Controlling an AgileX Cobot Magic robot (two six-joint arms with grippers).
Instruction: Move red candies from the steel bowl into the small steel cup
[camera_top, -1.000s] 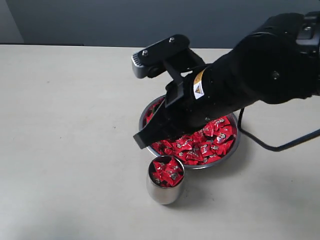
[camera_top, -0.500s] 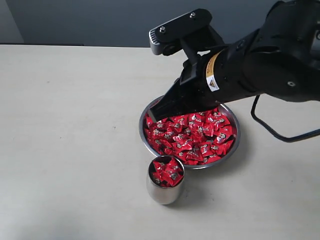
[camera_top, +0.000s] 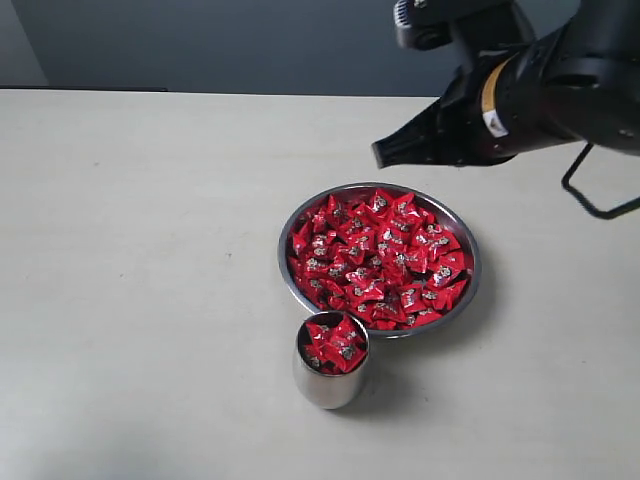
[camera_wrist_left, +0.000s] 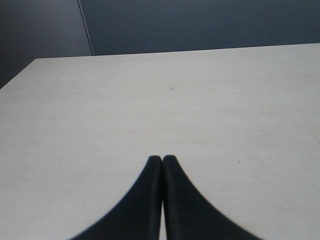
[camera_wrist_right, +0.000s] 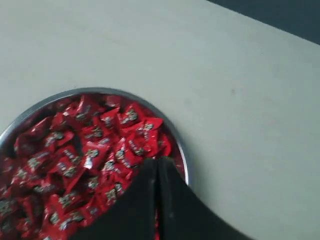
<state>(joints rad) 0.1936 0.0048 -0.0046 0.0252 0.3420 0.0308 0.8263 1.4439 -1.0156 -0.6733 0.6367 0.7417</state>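
The steel bowl (camera_top: 283, 262) sits at the table's middle, heaped with red candies (camera_top: 380, 255). Just in front of it stands the small steel cup (camera_top: 328, 385), filled to the brim with more red candies (camera_top: 333, 343). My right gripper (camera_top: 380, 153) hangs in the air behind the bowl's far rim, shut, with nothing seen between its tips. In the right wrist view the gripper (camera_wrist_right: 157, 161) looks down on the bowl's rim (camera_wrist_right: 75, 93) and the candies (camera_wrist_right: 90, 145). The left gripper (camera_wrist_left: 162, 158) is shut over bare table and does not show in the exterior view.
A black cable (camera_top: 590, 200) loops down from the right arm at the right edge. Pale tabletop (camera_top: 140, 250) spreads to the left of the bowl and cup, and a dark wall (camera_top: 200, 40) runs along the back.
The right gripper has shut and lifted from low over the bowl near the cup, swinging up and back to the right. Bowl and cup have stayed put.
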